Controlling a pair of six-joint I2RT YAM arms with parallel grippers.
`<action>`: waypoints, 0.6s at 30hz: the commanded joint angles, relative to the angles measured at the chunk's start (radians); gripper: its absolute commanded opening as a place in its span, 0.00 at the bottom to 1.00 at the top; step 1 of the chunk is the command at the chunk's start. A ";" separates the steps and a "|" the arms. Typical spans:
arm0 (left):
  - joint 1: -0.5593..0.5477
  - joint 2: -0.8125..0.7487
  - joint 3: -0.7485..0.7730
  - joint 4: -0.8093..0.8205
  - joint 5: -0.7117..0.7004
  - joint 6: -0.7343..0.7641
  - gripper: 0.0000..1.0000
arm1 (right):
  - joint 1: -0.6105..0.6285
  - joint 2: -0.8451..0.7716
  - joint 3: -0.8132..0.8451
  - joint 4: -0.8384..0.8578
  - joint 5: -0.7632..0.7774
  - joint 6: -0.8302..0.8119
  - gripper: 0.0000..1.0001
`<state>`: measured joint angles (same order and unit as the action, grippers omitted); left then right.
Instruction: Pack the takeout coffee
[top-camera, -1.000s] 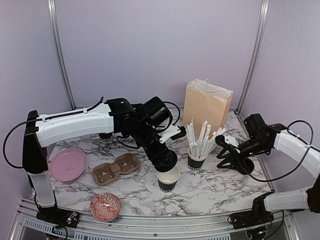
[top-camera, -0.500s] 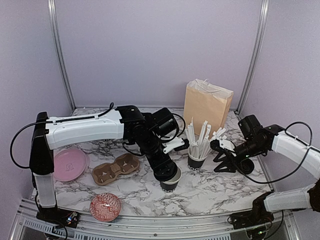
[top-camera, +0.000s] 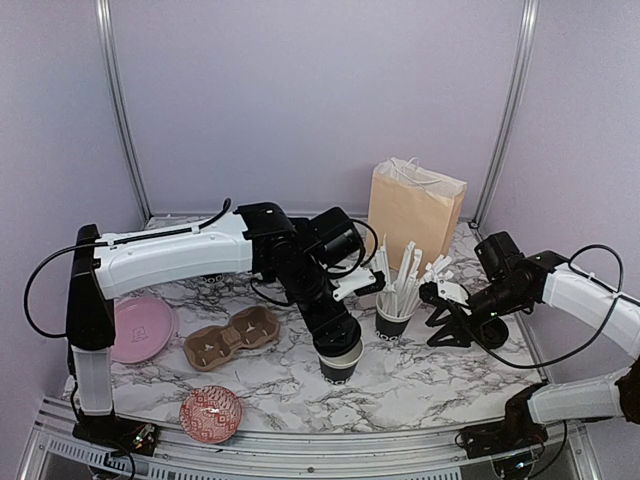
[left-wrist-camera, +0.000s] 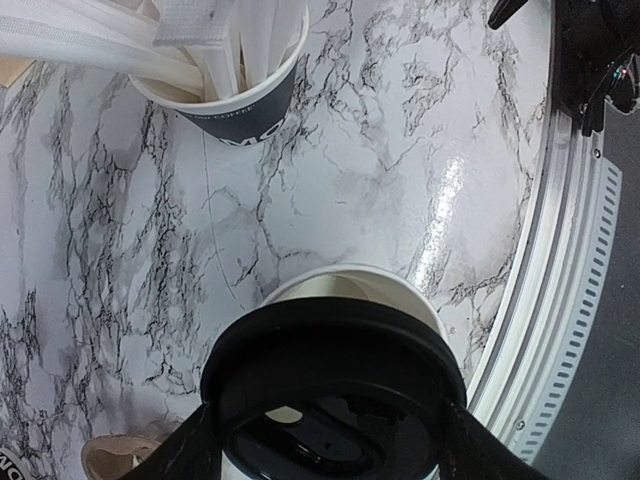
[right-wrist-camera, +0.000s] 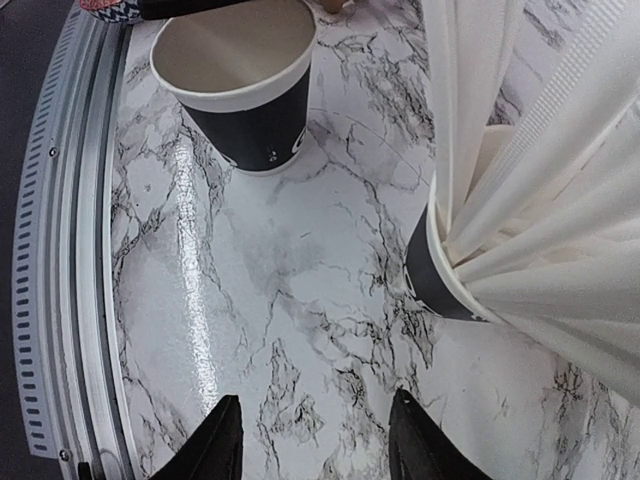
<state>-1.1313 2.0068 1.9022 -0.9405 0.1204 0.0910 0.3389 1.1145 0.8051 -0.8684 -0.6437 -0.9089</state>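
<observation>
Paper cup (top-camera: 340, 370), lower centre, seems light and crushable; my left hand (left-wrist-camera: 335, 445), clamped on the lid (left-wrist-camera: 335, 330), should grip mid-wall gently.

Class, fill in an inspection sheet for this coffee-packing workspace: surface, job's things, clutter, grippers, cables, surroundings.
Surface: marble tabletop, no spill seen.
Job's things: two coffee cups, one behind the left arm, the other upright and open, with the black lid held just above it; paper bag, cardboard carrier.
Clutter: straw cup, pink plate, patterned bowl.
Grippers: left gripper shut on the black lid; right gripper open beside the straw cup, holding nothing.
Cables: black cables loop loose off both arms.
Surroundings: lilac walls, metal frame rails.
</observation>
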 joint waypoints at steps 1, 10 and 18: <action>-0.014 0.011 0.036 -0.052 -0.015 0.009 0.69 | 0.014 0.007 0.003 0.012 0.006 0.011 0.48; -0.022 0.055 0.068 -0.068 -0.028 0.018 0.70 | 0.015 0.000 0.002 0.008 0.011 0.005 0.48; -0.026 0.087 0.090 -0.092 -0.052 0.021 0.71 | 0.015 -0.002 -0.003 0.014 0.013 0.007 0.48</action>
<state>-1.1484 2.0647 1.9621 -0.9840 0.0845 0.0986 0.3439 1.1172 0.8051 -0.8684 -0.6395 -0.9092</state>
